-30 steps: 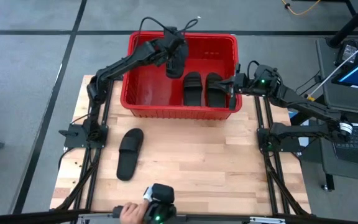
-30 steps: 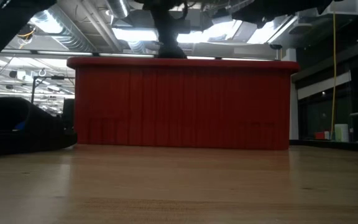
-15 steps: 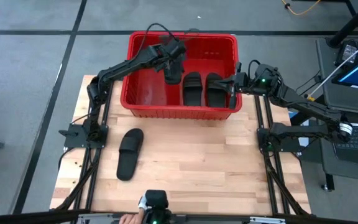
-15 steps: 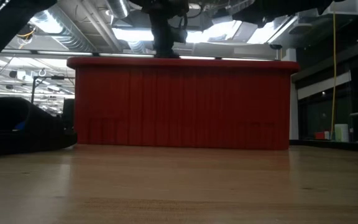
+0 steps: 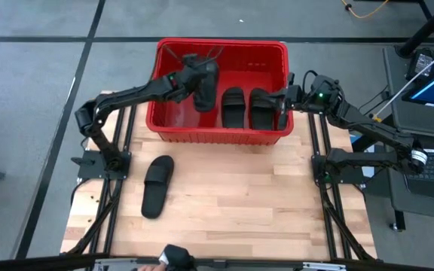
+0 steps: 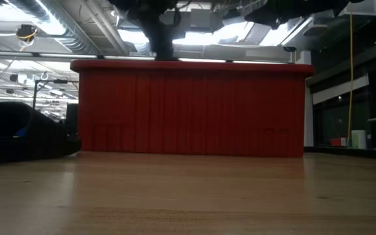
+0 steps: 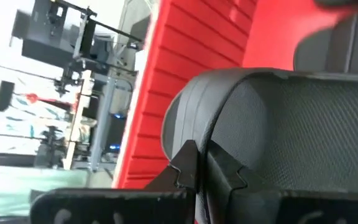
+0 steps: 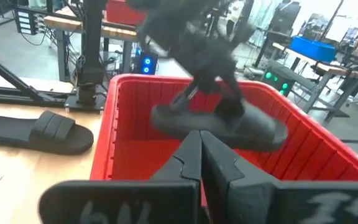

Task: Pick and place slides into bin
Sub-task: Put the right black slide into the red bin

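Bin (image 5: pixel 221 134): red crate at table's 12 o'clock edge; in low view its ribbed wall (image 6: pixel 191 109) filled the mid-frame.
L claw (image 5: pixel 204 84): clenched on a slide (image 5: pixel 206 98), over bin's middle, inside the rim line; arm reached in from 9 o'clock.
Held slide: black, held roughly level by L claw; whether it touched bin floor — can't tell. L wrist view showed its strap (image 7: pixel 278 137) pinched at the fingers (image 7: pixel 191 165), red wall right behind.
Slides in bin: 2, side by side, flat on floor at bin's 3 o'clock half (image 5: pixel 233 107) (image 5: pixel 259 108), touching or nearly so.
Slide on table (image 5: pixel 157 185): alone on the wood, at 7 o'clock from bin, well apart from it; also seen in R wrist view (image 8: pixel 39 132).
R claw (image 5: pixel 285 98): clenched, empty, at bin's 3 o'clock rim; fingers (image 8: pixel 199 158) pressed together in R wrist view, pointed across bin at the held slide (image 8: pixel 219 124).
Table (image 5: pixel 239 203): light wood planks.
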